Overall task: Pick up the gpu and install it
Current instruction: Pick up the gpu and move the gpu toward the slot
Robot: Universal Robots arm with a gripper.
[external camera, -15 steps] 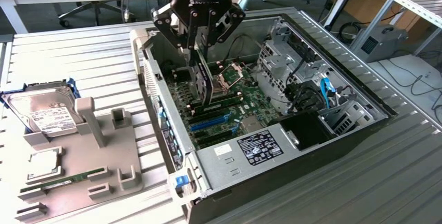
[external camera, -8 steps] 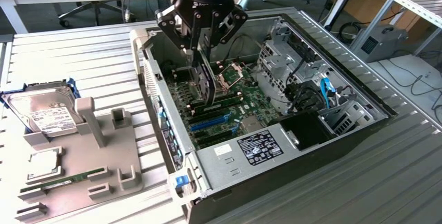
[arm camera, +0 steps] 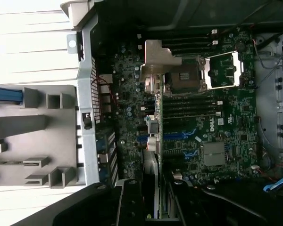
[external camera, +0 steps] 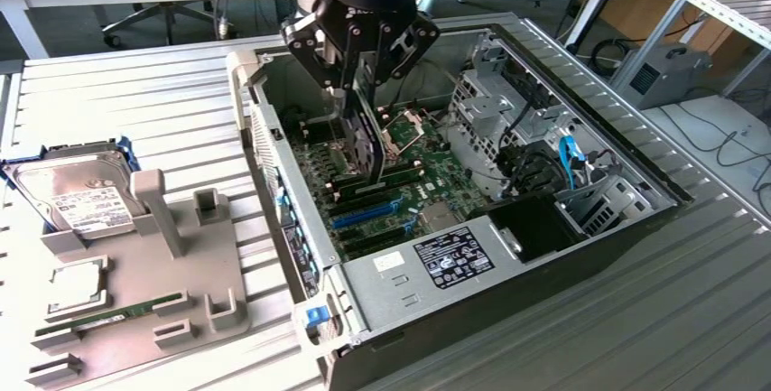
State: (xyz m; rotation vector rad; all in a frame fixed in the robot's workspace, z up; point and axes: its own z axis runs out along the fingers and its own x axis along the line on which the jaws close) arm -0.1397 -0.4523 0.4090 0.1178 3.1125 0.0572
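My gripper (external camera: 360,84) hangs over the open computer case (external camera: 548,256), shut on the gpu (external camera: 361,143). I hold the card on edge, hanging down from the fingers, with its lower end close above the green motherboard (external camera: 440,179) near the blue expansion slots (external camera: 365,214). In the wrist view the gpu (arm camera: 152,141) shows edge-on, running from the black fingers (arm camera: 130,202) out to its silver end bracket (arm camera: 156,59). Beneath it lie the motherboard (arm camera: 217,117) and a blue slot (arm camera: 181,135). I cannot tell whether the card touches the board.
At the exterior view's left a grey holder tray (external camera: 157,301) carries a hard drive (external camera: 75,197), a RAM stick (external camera: 115,312) and a processor (external camera: 67,284). The case's rear wall (external camera: 271,165), drive cage (external camera: 494,102) and blue cable (external camera: 566,161) crowd the board.
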